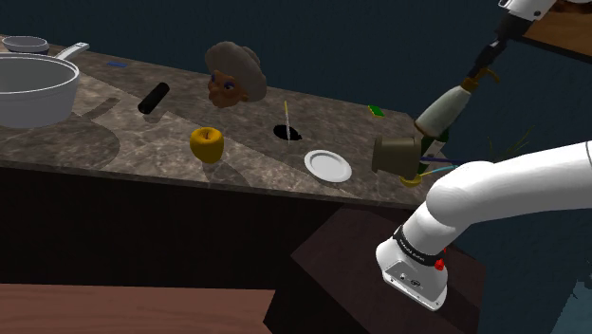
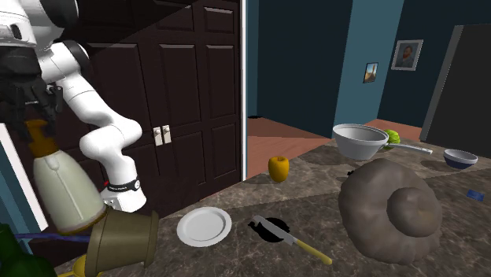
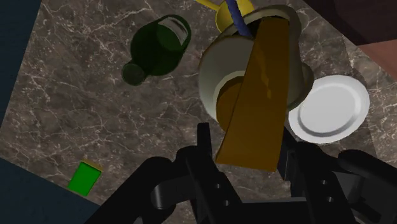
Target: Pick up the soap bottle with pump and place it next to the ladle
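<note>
My black gripper (image 1: 489,59) (image 2: 31,110) (image 3: 251,156) is shut on the amber pump head (image 3: 257,102) of the soap bottle. The cream-bodied soap bottle (image 1: 446,106) (image 2: 67,185) hangs tilted from the fingers. It is just above an olive cup (image 1: 397,152) (image 2: 122,240) that lies on its side at the counter's end by the arm. The yellow ladle lies beside the cup; a knife with a yellowish handle lies mid-counter beyond the white plate (image 1: 327,166) (image 2: 204,226) (image 3: 331,108).
On the marble counter (image 1: 114,142) are a yellow fruit (image 1: 207,144) (image 2: 278,168), a hatted head figure (image 1: 234,74) (image 2: 389,208), a black cylinder (image 1: 154,99), a large pot (image 1: 33,90) (image 2: 360,142) and a bowl (image 1: 26,44). A dark green bottle (image 3: 156,54) and a small green block (image 3: 84,178) lie near the cup.
</note>
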Controlling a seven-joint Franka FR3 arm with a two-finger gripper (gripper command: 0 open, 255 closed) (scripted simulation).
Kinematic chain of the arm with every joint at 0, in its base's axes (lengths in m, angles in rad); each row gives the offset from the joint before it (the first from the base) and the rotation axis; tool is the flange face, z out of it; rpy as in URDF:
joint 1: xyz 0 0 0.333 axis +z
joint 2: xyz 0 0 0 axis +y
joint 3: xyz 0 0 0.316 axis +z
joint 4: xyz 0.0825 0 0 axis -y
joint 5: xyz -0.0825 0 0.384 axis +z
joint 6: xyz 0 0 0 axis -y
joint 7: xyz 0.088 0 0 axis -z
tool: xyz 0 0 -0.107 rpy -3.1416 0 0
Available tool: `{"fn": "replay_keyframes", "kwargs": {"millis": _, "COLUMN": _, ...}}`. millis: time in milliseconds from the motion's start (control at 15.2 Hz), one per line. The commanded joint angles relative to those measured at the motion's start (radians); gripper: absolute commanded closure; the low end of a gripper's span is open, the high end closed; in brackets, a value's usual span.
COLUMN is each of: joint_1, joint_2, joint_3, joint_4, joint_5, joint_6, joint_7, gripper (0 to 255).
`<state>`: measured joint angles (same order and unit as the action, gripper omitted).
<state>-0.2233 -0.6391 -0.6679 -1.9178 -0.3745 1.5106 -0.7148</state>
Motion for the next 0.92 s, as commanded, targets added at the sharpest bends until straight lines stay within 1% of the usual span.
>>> {"fn": "replay_keyframes", "kwargs": {"millis": 0, "joint_1": 0.006, "joint_2": 0.022, "joint_3": -0.056, "joint_4": 0.030, "joint_5": -0.010, "joint_6": 0.010, "joint_7": -0.053, "gripper": 255}}
{"fn": "replay_keyframes", "kwargs": {"millis": 264, "joint_1": 0.028, "joint_2": 0.066, "joint_3": -0.176, "joint_4": 0.086, "joint_5": -0.021, "joint_6": 0.034, "joint_7": -0.156, "gripper": 255}}
{"fn": "replay_keyframes", "kwargs": {"millis": 528, "joint_1": 0.075, "joint_2": 0.127, "joint_3": -0.323, "joint_4": 0.161, "joint_5": -0.014, "joint_6": 0.060, "joint_7": -0.266, "gripper": 255}}
{"fn": "replay_keyframes", "kwargs": {"millis": 726, "joint_1": 0.142, "joint_2": 0.183, "joint_3": -0.466, "joint_4": 0.230, "joint_5": 0.008, "joint_6": 0.079, "joint_7": -0.353, "gripper": 255}}
{"fn": "replay_keyframes", "kwargs": {"millis": 858, "joint_1": 0.214, "joint_2": 0.221, "joint_3": -0.588, "joint_4": 0.284, "joint_5": 0.028, "joint_6": 0.088, "joint_7": -0.411, "gripper": 255}}
